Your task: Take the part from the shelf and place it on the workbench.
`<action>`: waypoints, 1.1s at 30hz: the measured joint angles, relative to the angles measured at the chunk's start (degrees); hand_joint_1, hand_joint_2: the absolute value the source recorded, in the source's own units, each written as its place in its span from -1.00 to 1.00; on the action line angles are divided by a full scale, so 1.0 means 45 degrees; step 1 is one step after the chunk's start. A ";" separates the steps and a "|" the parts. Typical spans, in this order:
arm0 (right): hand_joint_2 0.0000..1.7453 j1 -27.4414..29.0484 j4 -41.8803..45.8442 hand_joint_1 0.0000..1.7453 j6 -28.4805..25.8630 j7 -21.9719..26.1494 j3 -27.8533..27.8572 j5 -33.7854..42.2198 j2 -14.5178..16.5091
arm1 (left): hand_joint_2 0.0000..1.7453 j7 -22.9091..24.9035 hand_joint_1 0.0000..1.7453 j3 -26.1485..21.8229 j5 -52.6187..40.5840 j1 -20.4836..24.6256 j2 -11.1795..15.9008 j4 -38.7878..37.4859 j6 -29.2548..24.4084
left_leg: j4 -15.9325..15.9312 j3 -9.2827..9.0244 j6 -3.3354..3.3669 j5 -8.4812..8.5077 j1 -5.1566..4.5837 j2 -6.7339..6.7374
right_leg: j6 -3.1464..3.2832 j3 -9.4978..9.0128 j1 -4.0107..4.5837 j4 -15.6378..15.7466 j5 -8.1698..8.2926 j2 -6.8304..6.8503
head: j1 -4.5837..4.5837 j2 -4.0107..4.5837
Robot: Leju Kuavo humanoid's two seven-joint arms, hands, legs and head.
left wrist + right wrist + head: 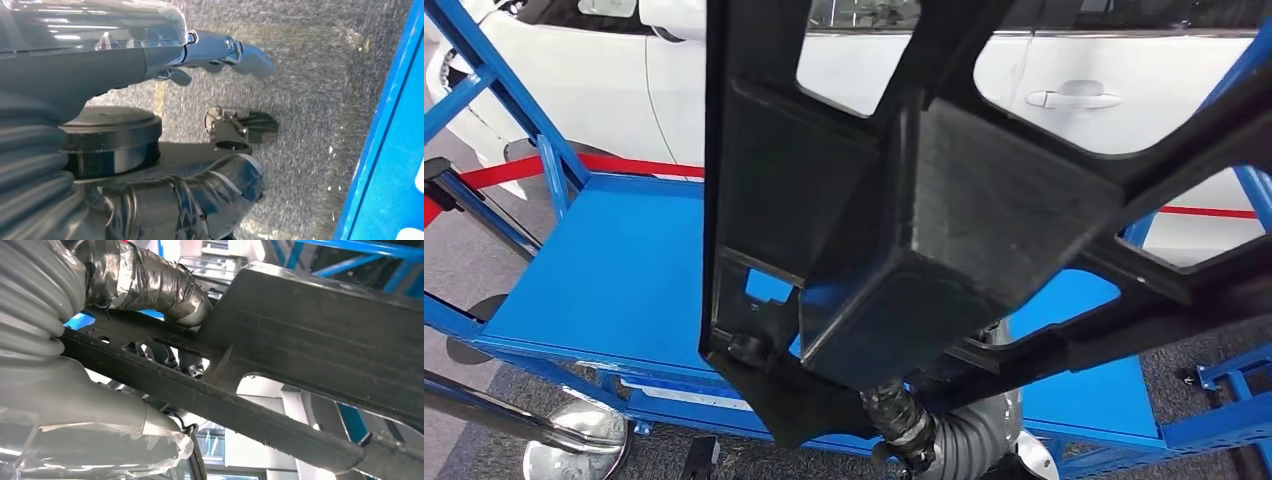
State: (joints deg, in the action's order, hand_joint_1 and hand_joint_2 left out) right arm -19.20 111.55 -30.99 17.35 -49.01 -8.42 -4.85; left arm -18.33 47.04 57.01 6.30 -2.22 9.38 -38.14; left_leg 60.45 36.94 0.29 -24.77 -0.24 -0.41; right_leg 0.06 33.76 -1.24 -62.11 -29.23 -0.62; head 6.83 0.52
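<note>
A large black plastic part (944,230) with open cut-outs and a boxy middle section hangs close in front of the head camera, tilted, above the blue shelf. My right hand (919,425) grips it from below; in the right wrist view the taped thumb (150,285) lies over one of the part's bars (300,340) and darker fingers (165,355) curl beneath it. My left hand (220,50) hangs beside the body over grey carpet, its fingers stretched out and holding nothing.
A white car (584,90) stands behind the shelf, with a red belt strung before it. Blue frame posts (494,80) rise at the left. A chrome stanchion base (574,445) sits at the lower left. A blue shelf edge (395,125) runs near the left hand.
</note>
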 joint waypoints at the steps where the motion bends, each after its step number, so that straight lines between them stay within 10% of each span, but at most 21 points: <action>1: 1.00 0.0004 -0.0013 0.90 0.0029 0.0039 -0.0054 0.0101 0.0072 | 1.00 -0.0012 -1.00 0.0000 0.0009 -0.0011 0.0000 0.0001 0.0000 | 0.0045 0.0082 -0.0072 -0.0064 0.0015 0.0001 | 0.0108 0.0062 -0.0002 0.0018 0.0106 0.0014 | 0.0004 0.0000; 7: 1.00 0.0024 -0.0127 0.90 0.0357 0.0654 -0.0301 0.1095 0.0454 | 1.00 -0.0131 -1.00 0.0001 -0.0045 0.0004 -0.0001 0.0028 0.0080 | 0.3149 0.0870 -0.0258 -0.2455 0.0083 0.0026 | 0.0406 0.0794 0.0070 0.0073 0.0744 0.0141 | 0.0068 0.0000; 13: 1.00 0.0115 -0.0286 0.90 0.0519 0.1185 -0.0313 0.1844 0.0795 | 1.00 -0.0397 -1.00 0.0000 0.0386 0.0132 0.0121 0.0038 0.0095 | -0.0559 -0.1971 0.0136 -0.1575 -0.0183 0.0019 | 0.0254 0.1309 0.0074 0.0193 0.1445 0.0161 | 0.0065 -0.0002; 17: 1.00 0.0231 -0.0438 0.90 0.0505 0.1380 -0.0313 0.2097 0.0976 | 1.00 -0.0196 -1.00 0.0000 0.0458 0.0144 0.0231 0.0047 0.0140 | -0.0932 -0.1831 0.0377 -0.0899 -0.0215 0.0077 | -0.0005 0.1340 0.0051 0.0353 0.1566 0.0154 | 0.0017 0.0000; 21: 1.00 0.0283 -0.0642 0.90 0.0280 0.1467 -0.0313 0.2433 0.1024 | 1.00 0.0114 -1.00 0.0000 0.0346 0.0178 0.0289 0.0057 0.0163 | -0.1136 -0.1203 0.0600 -0.0134 -0.0151 0.0176 | -0.0128 0.1846 0.0070 -0.2051 -0.0750 0.0131 | -0.0123 0.0000; 23: 1.00 0.0309 -0.0737 0.90 0.0177 0.1461 -0.0313 0.2495 0.1023 | 1.00 0.0176 -1.00 0.0000 0.0246 0.0163 0.0290 0.0059 0.0209 | -0.1046 -0.0731 0.0549 0.0153 -0.0124 0.0196 | -0.0219 0.1677 0.0023 -0.2869 -0.0762 0.0136 | -0.0136 0.0000; 25: 1.00 0.0319 -0.0815 0.90 0.0125 0.1437 -0.0313 0.2511 0.1024 | 1.00 0.0164 -1.00 0.0000 0.0161 0.0159 0.0291 0.0062 0.0244 | -0.0840 -0.0212 0.0423 0.0399 -0.0059 0.0204 | -0.0327 0.0749 -0.0061 -0.2150 -0.0180 0.0146 | -0.0147 0.0000; 28: 1.00 0.0328 -0.0883 0.90 0.0101 0.1367 -0.0314 0.2515 0.1055 | 1.00 0.0120 -1.00 0.0000 0.0119 0.0137 0.0305 0.0063 0.0248 | -0.0350 0.0379 0.0178 0.0604 -0.0037 0.0183 | -0.0319 -0.0925 -0.0080 0.0068 -0.0430 0.0095 | -0.0171 -0.0001; 31: 1.00 0.0343 -0.0935 0.90 0.0096 0.1335 -0.0317 0.2523 0.1083 | 1.00 0.0068 -1.00 0.0000 0.0123 0.0103 0.0308 0.0068 0.0250 | -0.0235 0.0543 -0.0074 0.0840 0.0039 0.0157 | 0.0019 -0.0877 0.0001 0.0415 -0.0449 0.0082 | -0.0290 -0.0004; 33: 1.00 0.0340 -0.0974 0.90 0.0067 0.1327 -0.0318 0.2554 0.1101 | 1.00 -0.0012 -1.00 0.0000 0.0152 0.0074 0.0306 0.0080 0.0267 | 0.0156 0.0744 -0.0210 0.0267 0.0103 0.0131 | 0.0256 -0.0657 -0.0009 0.0437 -0.0165 0.0131 | -0.0281 -0.0004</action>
State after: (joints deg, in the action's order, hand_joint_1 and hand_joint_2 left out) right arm -17.67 107.17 -30.69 23.33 -50.45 3.07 0.11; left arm -18.38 47.04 57.70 6.63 -0.85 9.74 -36.94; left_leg 61.15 40.29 -0.66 -23.56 0.22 0.18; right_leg 1.21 30.80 -1.28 -60.14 -29.97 -0.03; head 5.56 0.51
